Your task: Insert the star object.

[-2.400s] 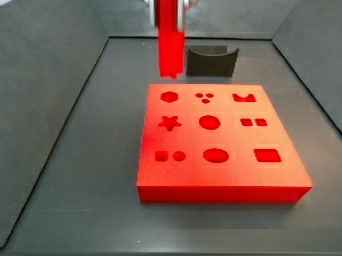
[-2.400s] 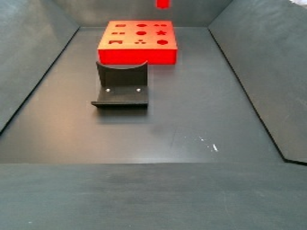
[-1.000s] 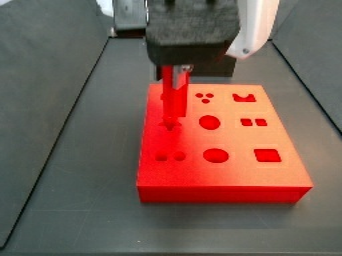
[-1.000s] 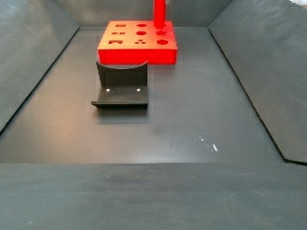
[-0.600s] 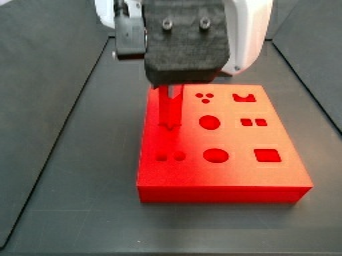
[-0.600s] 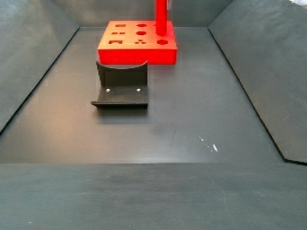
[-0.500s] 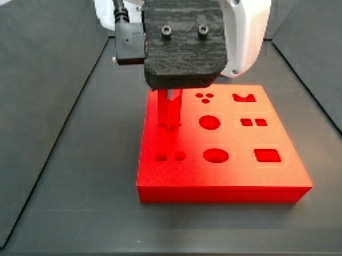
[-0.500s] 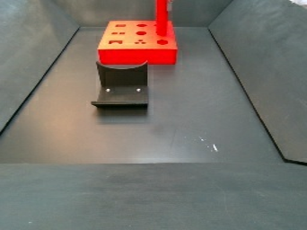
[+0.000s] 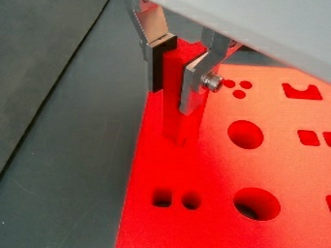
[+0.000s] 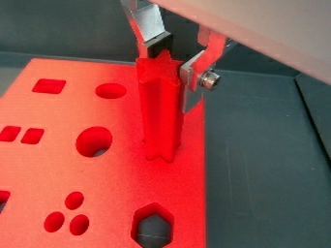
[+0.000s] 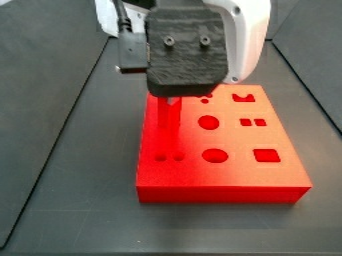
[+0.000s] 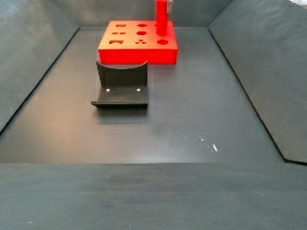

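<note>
Wrist views both show the gripper [image 9: 176,60] clamped on the star object [image 9: 172,102], its silver fingers [image 10: 202,64] pressed against the bar's two sides near its top. The bar stands upright, and its lower end meets the face of the red block [image 9: 265,155] where that face glows bright; how far it has gone in cannot be told. In a side view the gripper [image 11: 171,97] hangs over the upper left part of the red block [image 11: 227,180], with the star object [image 11: 168,112] showing below the dark gripper body. In a side view taken from farther off, the star object [image 12: 161,18] rises from the red block [image 12: 138,45] at the top centre of the frame, and the fixture [image 12: 121,85] stands on the dark floor [image 12: 156,153] just in front of the block.
</note>
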